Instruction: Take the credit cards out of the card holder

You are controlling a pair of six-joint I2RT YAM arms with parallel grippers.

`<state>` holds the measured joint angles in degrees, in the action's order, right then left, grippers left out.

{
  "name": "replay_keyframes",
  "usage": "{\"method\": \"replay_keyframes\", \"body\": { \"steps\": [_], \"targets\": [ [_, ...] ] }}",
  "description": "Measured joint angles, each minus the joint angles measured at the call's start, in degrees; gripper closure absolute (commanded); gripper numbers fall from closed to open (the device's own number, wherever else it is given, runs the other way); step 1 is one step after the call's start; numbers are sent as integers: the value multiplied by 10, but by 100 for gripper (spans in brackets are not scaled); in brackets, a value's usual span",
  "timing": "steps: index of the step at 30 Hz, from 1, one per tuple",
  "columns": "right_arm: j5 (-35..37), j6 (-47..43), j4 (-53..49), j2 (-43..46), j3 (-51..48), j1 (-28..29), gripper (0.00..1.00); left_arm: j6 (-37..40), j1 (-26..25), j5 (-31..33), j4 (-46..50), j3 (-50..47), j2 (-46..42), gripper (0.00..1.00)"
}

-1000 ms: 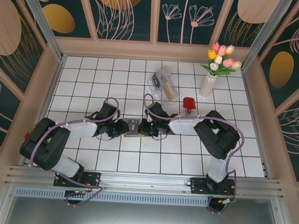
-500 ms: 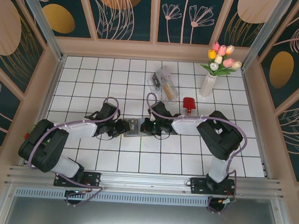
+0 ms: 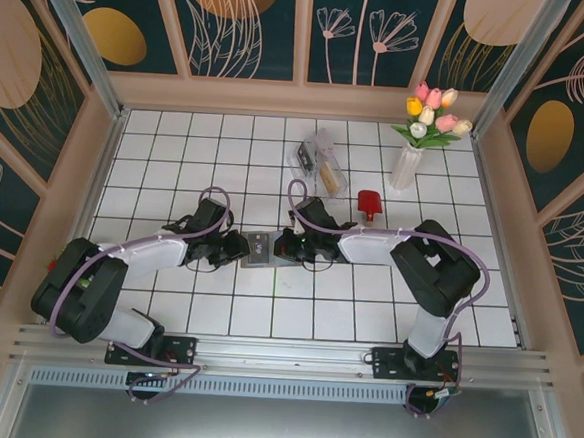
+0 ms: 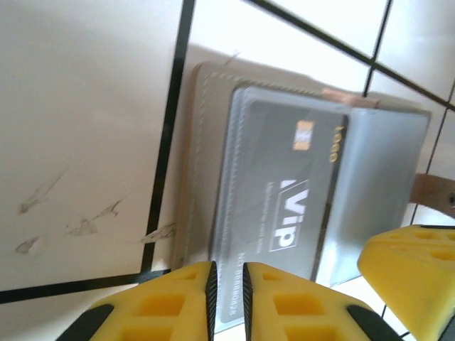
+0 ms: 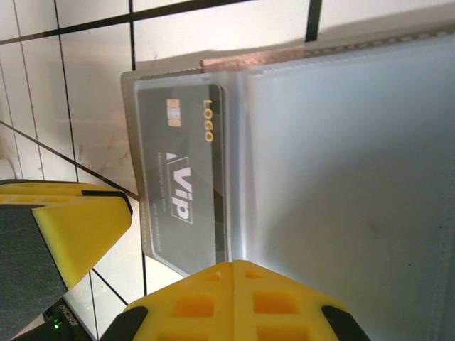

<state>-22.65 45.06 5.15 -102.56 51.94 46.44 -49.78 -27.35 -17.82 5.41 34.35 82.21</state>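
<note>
The card holder (image 3: 259, 248) lies open and flat on the white-tiled table (image 3: 176, 151), directly between the two pincers, which meet over it from opposite sides. The left pincer (image 3: 238, 247) sits at the holder's left edge. In its wrist view its yellow fingers (image 4: 163, 298) are drawn almost together, leaving only a thin slit. The near end of a grey credit card (image 4: 284, 192) printed "VIP" reaches just in front of the fingertips, but I cannot tell whether anything is nipped in that slit. The card lies in a clear sleeve on the holder's inner panel, with its chip and the gold word "LOGO" at the end far from the left pincer. The holder's tan stitched border shows just to the left of the card. The right pincer (image 3: 278, 246) is at the holder's right edge, nearly closed and most likely pinching that thin edge. Its fingers (image 5: 284, 298) are pressed together, with their tips at the edge of the frosted sleeve and just beside the card's corner. In the right wrist view one yellow finger of the left pincer shows to the left of the card. Beyond the right pincer, well apart from the holder, stand a clear plastic box (image 3: 319, 164), a small red object (image 3: 368, 201) and a vase of tulips (image 3: 406, 167).
</note>
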Motion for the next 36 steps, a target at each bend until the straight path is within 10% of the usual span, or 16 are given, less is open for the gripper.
{"method": "replay_keyframes", "body": {
  "steps": [36],
  "targets": [
    [-19,2,4,-63,47,0,78,6,3,-12,-24,2,45,94]
  ]
}}
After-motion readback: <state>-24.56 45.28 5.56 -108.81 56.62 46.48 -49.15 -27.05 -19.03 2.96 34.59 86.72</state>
